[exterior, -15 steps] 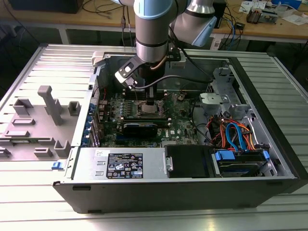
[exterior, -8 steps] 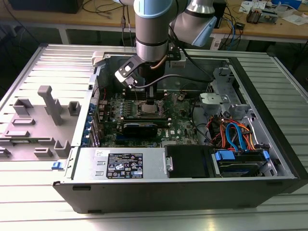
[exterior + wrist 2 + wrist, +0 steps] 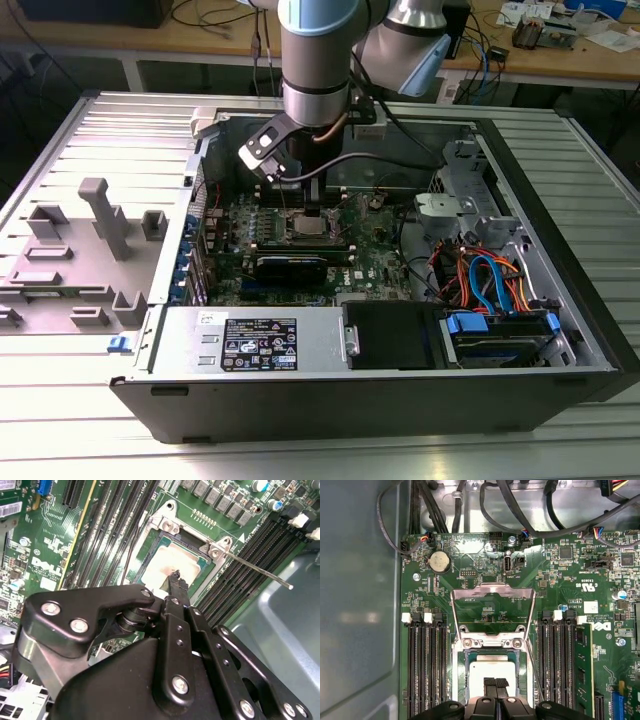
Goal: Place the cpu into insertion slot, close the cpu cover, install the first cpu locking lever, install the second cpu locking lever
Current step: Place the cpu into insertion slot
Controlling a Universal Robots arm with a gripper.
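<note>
The cpu [image 3: 492, 671] lies flat in the insertion slot [image 3: 461, 666] on the green board, its dull silver top showing in both wrist views. The cpu cover [image 3: 492, 591], a silver frame with a square cut-out, stands swung open at the slot's hinge side. A thin metal locking lever [image 3: 260, 570] sticks out raised from one corner of the slot [image 3: 167, 525]. My gripper [image 3: 495, 681] is shut, its two black fingertips pressed together with nothing between them. They sit right at the cpu's top [image 3: 170, 560], touching or just above it. In the exterior view the gripper [image 3: 312, 212] reaches down inside the open computer case.
Long black memory slots [image 3: 425, 670] flank the socket on both sides. Black cables [image 3: 520, 510] run along the case wall beyond the board. Case walls, a drive bay with blue and orange cables [image 3: 490, 290] and a grey plastic fixture [image 3: 95, 240] surround the work area.
</note>
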